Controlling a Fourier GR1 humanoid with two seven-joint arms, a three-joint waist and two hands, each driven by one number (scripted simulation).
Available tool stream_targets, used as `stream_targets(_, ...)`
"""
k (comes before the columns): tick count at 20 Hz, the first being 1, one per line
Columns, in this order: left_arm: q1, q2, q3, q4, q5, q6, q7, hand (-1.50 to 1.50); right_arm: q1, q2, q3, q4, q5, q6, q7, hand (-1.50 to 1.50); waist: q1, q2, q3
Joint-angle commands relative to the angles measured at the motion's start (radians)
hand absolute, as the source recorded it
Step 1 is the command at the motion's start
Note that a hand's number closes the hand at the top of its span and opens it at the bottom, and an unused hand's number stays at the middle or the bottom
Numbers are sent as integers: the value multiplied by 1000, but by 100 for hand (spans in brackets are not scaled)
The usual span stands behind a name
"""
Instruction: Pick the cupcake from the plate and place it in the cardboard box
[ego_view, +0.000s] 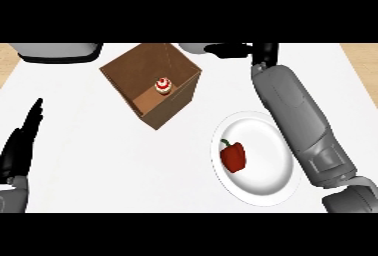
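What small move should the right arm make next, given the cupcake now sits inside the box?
Probably draw the right hand back toward the robot, away from the cardboard box. The cupcake already sits on the box floor, and the hand is beyond the box's far corner holding nothing visible. The plate carries only a red pepper. The left hand rests open at the left edge.

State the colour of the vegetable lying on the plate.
Red, with a green stem: the pepper on the white plate, head view.
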Motion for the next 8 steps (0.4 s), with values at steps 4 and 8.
stream_targets(4, 46, -14, 7, 10, -19, 17, -38, 0, 237, -173, 28, -269, -5, 171, 65, -150, -18, -5, -1)
stream_targets(8, 13, 8, 26, -30, 1, -11, 44, 0, 388, -247, 49, -467, -27, 288, 109, -150, -24, -6, 0)
